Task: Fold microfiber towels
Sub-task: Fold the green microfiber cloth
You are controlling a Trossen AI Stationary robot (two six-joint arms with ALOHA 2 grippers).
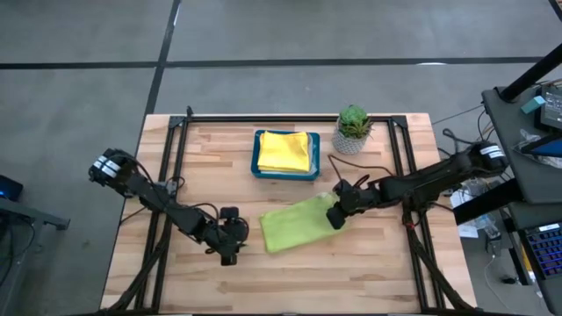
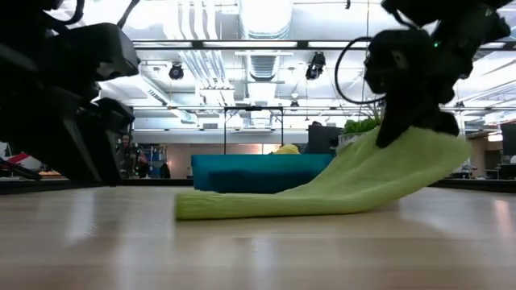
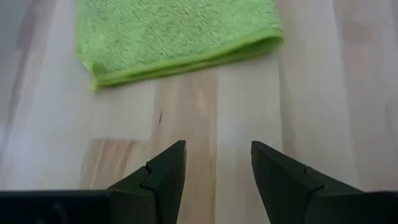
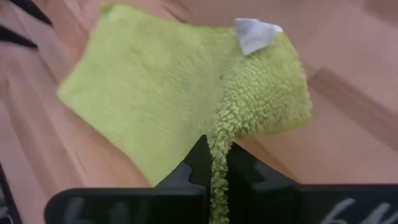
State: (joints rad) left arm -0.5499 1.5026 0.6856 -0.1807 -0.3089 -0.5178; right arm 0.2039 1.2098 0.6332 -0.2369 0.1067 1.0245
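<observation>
Pinching the right-hand edge of the soft lime green microfiber towel in the right gripper, pressed together on a bunched ridge of pile and lifting that end clear of the pale wooden counter. Lying flat at the opposite end, near the counter's middle, just in front of the teal rectangular tray carrying folded yellow cloth. Waiting just beside the towel's grounded end: left gripper, spread and holding nothing.

Risks noted, as judgement:
- Gripping only a narrow bunch of fabric; slipping out under drag likely if carried across quickly.
- Leaving the far end unpinned; sliding of the whole towel instead of folding, giving a skewed crease.
- Swinging near the small green potted plant; tipping possible if the arm lifts back.
</observation>
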